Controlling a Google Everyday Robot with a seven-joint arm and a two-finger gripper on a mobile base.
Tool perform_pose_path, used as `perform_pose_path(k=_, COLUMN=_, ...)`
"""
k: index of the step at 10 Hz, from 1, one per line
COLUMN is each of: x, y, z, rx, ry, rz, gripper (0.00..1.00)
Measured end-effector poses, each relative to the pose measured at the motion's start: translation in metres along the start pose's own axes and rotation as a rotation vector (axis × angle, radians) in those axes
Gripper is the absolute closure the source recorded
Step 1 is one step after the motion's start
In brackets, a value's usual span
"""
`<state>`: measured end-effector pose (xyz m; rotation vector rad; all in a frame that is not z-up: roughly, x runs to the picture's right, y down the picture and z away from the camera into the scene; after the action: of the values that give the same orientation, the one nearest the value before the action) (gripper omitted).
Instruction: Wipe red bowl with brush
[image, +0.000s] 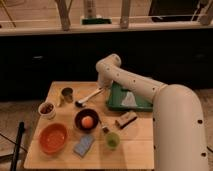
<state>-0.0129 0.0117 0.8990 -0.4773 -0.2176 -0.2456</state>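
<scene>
White arm (145, 91) arches over (elbow raised), claw (102, 86) hanging beneath it.

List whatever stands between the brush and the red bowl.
Nothing squarely. The gripper is at the brush handle's far end; the path to the red bowl runs through the gap between the dark bowl and white cup.

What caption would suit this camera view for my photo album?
Robot's gripper by the brush handle's end; red bowl sits near the table's front-left corner.
</scene>
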Motion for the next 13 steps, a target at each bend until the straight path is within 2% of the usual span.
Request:
perform_pose_path(k=3, x=-0.020, y=-0.003, z=-0.005, rx=-0.002, ry=-0.004, rz=-0.075, gripper=0.20)
perform_pose_path(k=7, x=-0.049, y=-0.010, z=-0.002, rx=-0.023, ry=-0.003, rz=-0.176, gripper=0.20)
perform_pose_path(k=10, x=-0.057, y=-0.015, z=0.004, rx=-0.039, ry=0.002, rz=-0.206, gripper=0.20)
perform_pose_path(k=13, x=-0.056, y=-0.020, z=0.020, rx=-0.064, ry=0.002, rz=-0.209, gripper=0.20)
